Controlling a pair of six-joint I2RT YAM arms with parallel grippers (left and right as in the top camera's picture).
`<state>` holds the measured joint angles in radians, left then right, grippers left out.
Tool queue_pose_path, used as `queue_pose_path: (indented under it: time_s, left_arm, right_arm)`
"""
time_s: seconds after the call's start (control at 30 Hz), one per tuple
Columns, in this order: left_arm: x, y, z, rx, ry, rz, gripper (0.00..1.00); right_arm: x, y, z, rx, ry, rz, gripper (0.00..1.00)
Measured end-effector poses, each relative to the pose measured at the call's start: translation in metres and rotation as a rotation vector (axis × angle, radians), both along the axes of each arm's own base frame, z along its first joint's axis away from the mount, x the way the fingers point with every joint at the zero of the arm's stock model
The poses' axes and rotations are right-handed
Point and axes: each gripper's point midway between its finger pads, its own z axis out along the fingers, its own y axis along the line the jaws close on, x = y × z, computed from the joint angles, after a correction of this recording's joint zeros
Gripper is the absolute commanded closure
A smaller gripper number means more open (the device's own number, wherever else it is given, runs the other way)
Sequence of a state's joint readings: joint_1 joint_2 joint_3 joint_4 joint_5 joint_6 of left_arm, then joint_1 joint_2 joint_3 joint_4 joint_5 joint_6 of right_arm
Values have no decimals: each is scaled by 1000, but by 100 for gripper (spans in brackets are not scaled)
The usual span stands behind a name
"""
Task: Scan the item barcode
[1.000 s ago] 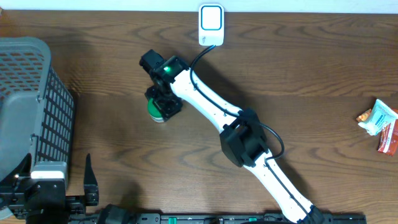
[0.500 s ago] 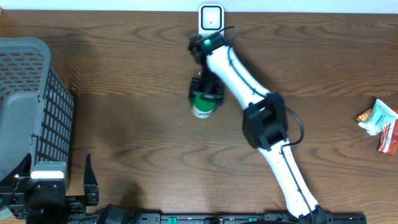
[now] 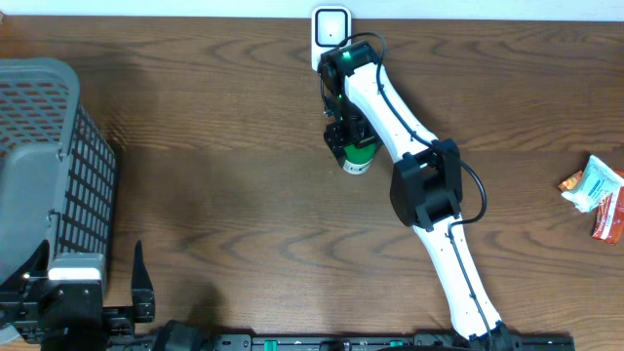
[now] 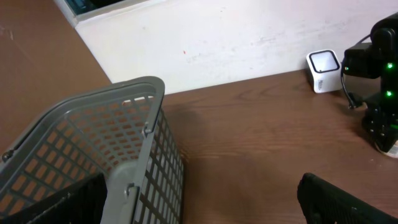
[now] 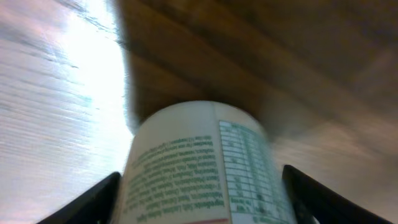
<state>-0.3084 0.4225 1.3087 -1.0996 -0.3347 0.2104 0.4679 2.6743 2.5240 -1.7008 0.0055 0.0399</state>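
One bottle has shifted right, below scanner.

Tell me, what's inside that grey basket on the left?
Nothing but bare grey plastic shows inside the basket. Its near end is hidden beneath the left arm.

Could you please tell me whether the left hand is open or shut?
Open: in the left wrist view the left hand has its fingers far apart, holding nothing.

From the right wrist, the container is blurred, its green print unreadable and its lower part cut off; whether the right gripper pinches it is unclear. Overhead, that gripper hides most of it, and the basket runs off the left edge
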Motion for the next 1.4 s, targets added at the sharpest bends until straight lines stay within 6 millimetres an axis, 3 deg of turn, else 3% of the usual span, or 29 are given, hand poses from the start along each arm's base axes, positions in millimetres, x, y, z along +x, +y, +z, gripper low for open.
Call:
queue_pose_path:
  time_s: [0.13,0.27,0.33,0.5,0.6,0.73,0.87,1.0,1.17,1.4]
  left_arm:
    - [0,0,0,0,0,0,2]
    - [0,0,0,0,1,0,2]
    - [0,0,0,0,0,0,2]
    - [0,0,0,0,0,0,2]
    - [0,0,0,0,0,0,2]
    - [0,0,0,0,0,0,2]
    - [0,0,0,0,0,0,2]
    - [0,0,0,0,0,0,2]
    - [0,0,0,0,0,0,2]
    - [0,0,0,0,0,0,2]
  right_arm:
    - [4,-1,15,-49,-62,76,1]
    - [2,15,55,-36,-161,111,1]
    - [-1,25,84,-12,-233,86,1]
    - [-10,34,151,54,-396,-173,1]
    - [-9,27,169,71,-442,-372,1]
    - [-10,15,155,28,-404,-550,1]
    - [-26,-6,113,-99,-288,-670,1]
    - [-25,-13,74,-132,-247,-735,1]
    - [-3,4,59,-19,-302,-755,1]
    - [-6,3,43,-27,-286,-754,1]
